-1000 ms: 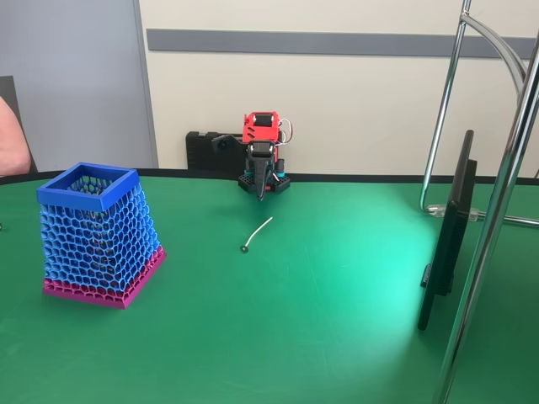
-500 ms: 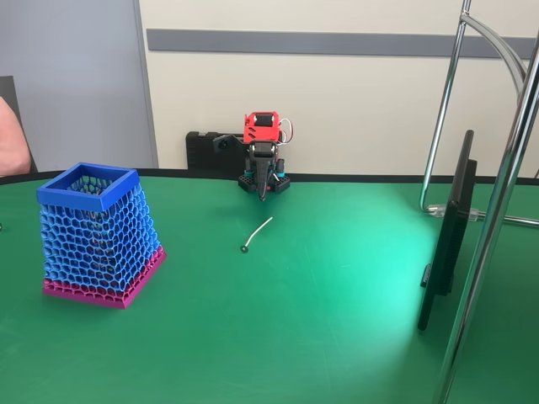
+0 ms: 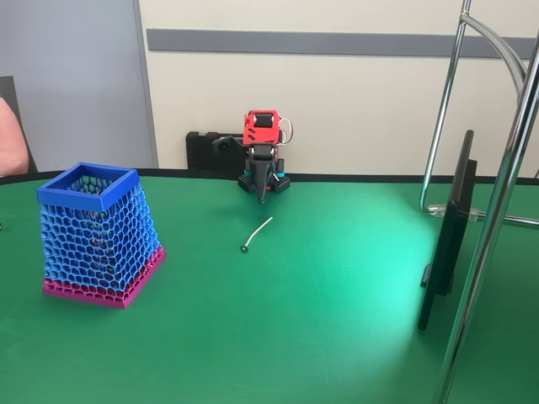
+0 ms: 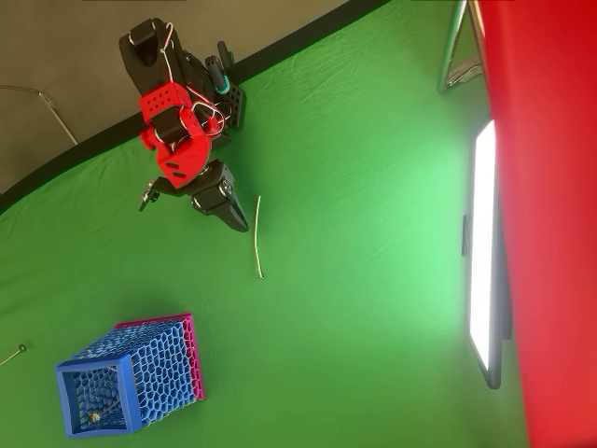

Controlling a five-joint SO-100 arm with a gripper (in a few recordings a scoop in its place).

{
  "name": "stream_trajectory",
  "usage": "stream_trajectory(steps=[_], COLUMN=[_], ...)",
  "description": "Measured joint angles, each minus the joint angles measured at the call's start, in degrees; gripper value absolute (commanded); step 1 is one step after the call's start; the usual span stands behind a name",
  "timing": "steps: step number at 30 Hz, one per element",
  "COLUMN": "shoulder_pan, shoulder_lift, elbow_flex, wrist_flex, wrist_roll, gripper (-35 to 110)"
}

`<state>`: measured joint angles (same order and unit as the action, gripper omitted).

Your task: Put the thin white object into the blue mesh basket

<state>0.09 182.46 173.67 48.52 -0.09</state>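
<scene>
The thin white object lies flat on the green table, roughly in the middle; in the overhead view the thin white object runs lengthwise with its dark tip toward the basket. The blue mesh basket stands upright at the left, its magenta band at the base; from overhead the basket appears at the lower left. My gripper hangs tip-down at the back of the table on the red and black arm, jaws together and holding nothing. From above my gripper is just left of the stick's far end, not touching it.
A black flat panel stands on edge at the right beside chrome stand poles. Another thin stick lies at the left table edge. A small object sits inside the basket. A person's arm shows at the far left.
A small dark part at the left of the arm in the overhead view has shifted slightly up and left. The stick and the basket have not moved.
</scene>
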Motion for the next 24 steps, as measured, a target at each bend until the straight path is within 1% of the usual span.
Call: stream_trajectory(steps=[2,8,10,18,24], shoulder_pan=[0.5,2.2,2.4,4.7,6.0], shoulder_lift=[-2.5,-13.1,-16.1,-28.8,-38.3], elbow_flex=[-1.8,-5.9,-7.8,-18.3,-27.7], wrist_flex=[-0.3,-5.4,-5.7,-5.3,-2.0], wrist_roll=[-1.1,-8.5,-10.6,-19.7,-24.8], gripper=[1,1,1,1,1])
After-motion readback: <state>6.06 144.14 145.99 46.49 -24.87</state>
